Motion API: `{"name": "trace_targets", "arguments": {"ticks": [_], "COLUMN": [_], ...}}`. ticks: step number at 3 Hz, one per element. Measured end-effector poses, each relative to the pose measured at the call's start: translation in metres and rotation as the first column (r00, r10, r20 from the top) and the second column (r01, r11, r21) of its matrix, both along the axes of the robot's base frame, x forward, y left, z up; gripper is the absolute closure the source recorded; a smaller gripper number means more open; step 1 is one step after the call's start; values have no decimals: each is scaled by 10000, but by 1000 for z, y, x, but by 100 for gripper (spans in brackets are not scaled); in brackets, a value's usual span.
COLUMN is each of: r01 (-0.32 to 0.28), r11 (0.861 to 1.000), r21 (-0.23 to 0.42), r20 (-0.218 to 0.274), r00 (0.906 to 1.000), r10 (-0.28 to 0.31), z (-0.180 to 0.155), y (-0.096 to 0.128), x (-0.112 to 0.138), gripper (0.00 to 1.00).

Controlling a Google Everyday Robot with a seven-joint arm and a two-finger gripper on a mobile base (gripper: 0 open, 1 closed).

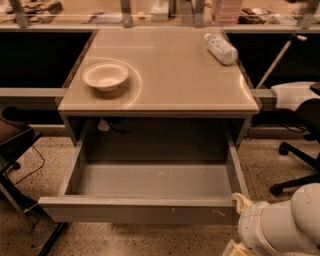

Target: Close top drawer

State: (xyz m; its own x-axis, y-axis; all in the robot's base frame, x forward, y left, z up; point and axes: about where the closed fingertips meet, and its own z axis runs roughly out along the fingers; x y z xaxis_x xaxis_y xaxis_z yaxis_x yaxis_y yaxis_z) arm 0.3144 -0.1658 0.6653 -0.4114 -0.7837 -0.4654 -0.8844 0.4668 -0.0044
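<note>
Camera view: top drawer point(135, 212) lying pulled out under desk point(175, 75), long axis running left-right; tool point(243, 202) sitting at front panel's right end, desk lying beyond. Tool grip state: open.

The top drawer point(135, 211) is standing pulled far out and level: wide, shallow, grey metal, its plain front panel with pale scratches stretching leftward from my gripper point(243, 202), which is sitting just beside its front right corner.

Looks like an office/lab: plain tan table point(200, 85), rolling office chair point(285, 148), speckled floor point(150, 240), cluttered bench point(260, 15) behind. Robot end effector point(243, 202) sits at the open top drawer point(140, 210), right front corner.
</note>
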Motion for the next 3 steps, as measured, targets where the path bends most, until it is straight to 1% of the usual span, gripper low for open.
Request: {"name": "trace_targets", "arguments": {"ticks": [1, 2, 3], "r01": [2, 1024, 2207], "r11": [10000, 9932, 9676], "r21": [-1, -552, -1224], "r20": [2, 780, 2148], "r00": [10000, 9921, 9577], "r10": [-2, -980, -1913], "z": [0, 44, 136], "y": [0, -28, -63], "x": [0, 8, 10], "gripper": [0, 0, 0]}}
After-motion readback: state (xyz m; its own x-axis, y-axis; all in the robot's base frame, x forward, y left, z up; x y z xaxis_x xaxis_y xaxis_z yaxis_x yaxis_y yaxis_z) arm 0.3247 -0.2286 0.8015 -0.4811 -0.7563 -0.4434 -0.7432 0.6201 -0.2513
